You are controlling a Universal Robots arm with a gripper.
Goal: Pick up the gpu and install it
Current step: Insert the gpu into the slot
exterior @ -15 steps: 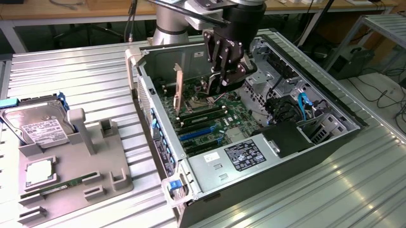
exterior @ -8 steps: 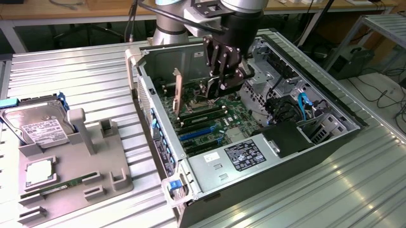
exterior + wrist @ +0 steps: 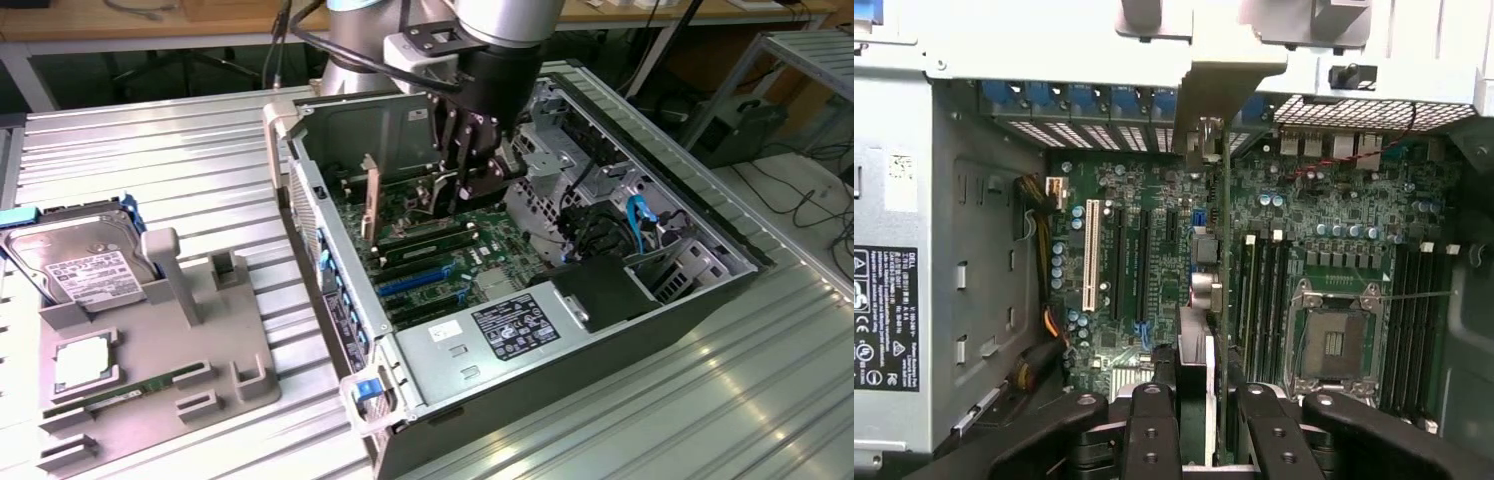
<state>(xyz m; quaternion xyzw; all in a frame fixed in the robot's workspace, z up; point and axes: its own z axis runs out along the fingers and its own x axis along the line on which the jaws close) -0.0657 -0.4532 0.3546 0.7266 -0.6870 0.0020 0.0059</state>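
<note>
Ribbed metal table (image 3: 160, 150), open computer case (image 3: 667, 300), tool (image 3: 470, 190) clenched on upright gpu (image 3: 1225, 300) inside.

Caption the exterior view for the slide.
Robot hand holds the thin dark gpu with pale metal bracket upright inside the open grey computer case.

Green motherboard (image 3: 1154, 250) with blue slots, pale beige gpu (image 3: 1216, 110) bracket, black end effector (image 3: 1194, 420), grey case (image 3: 574, 340)

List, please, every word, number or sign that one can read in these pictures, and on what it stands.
None can be read with certainty.
Power supply label: print too small.
The same label in the wrist view: print and certification marks blurred.
Hard drive label: text too small.
</note>
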